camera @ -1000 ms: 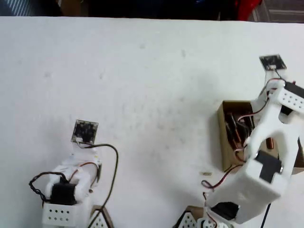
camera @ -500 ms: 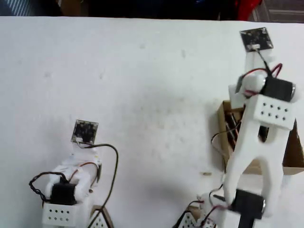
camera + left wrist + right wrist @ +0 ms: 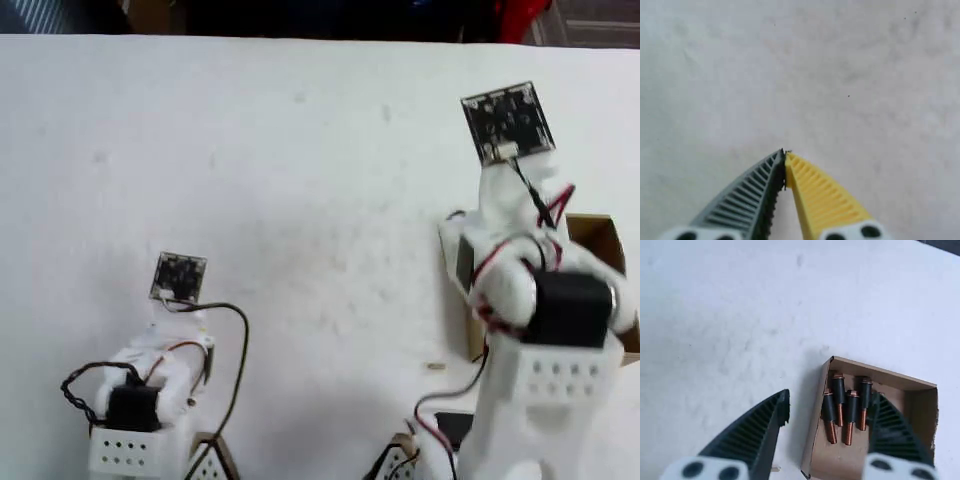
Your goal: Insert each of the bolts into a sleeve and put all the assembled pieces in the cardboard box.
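Right gripper (image 3: 830,401), jaws wide, empty, over cardboard box (image 3: 881,373) at table's (image 3: 300,150) 3 o'clock; four sleeved bolts (image 3: 839,390) inside; lift straight clear; left gripper (image 3: 785,156) closed.

A white table (image 3: 300,150) carries a small tan scrap (image 3: 433,366); a red object (image 3: 522,18) lies beyond its far edge.
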`<control>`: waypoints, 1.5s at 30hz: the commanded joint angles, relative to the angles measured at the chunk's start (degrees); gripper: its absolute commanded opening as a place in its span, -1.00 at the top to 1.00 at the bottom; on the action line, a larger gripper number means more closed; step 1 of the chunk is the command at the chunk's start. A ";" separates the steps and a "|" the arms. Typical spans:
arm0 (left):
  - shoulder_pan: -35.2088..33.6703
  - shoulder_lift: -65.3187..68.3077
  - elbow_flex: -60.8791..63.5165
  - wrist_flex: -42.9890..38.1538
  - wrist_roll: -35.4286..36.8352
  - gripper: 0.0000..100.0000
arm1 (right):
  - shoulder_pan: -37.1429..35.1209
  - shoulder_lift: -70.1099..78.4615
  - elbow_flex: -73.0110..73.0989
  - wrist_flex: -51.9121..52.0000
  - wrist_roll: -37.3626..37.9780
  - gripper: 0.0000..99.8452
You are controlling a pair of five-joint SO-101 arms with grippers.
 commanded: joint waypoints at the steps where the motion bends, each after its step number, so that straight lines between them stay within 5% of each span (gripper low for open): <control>1: -0.48 -0.48 -0.18 -1.05 0.00 0.95 | -1.98 -5.05 -1.23 1.63 -1.14 0.79; 4: -0.48 -0.48 -0.18 -1.05 0.09 0.95 | -4.00 -8.66 2.37 1.10 -0.88 0.98; 26: -0.40 -0.48 -0.09 -1.05 2.46 0.95 | -4.88 -44.00 31.12 -2.86 -0.62 0.96; 45: -0.40 -0.48 -0.09 -1.05 2.46 0.95 | -4.44 -61.49 36.92 -2.86 -0.53 0.96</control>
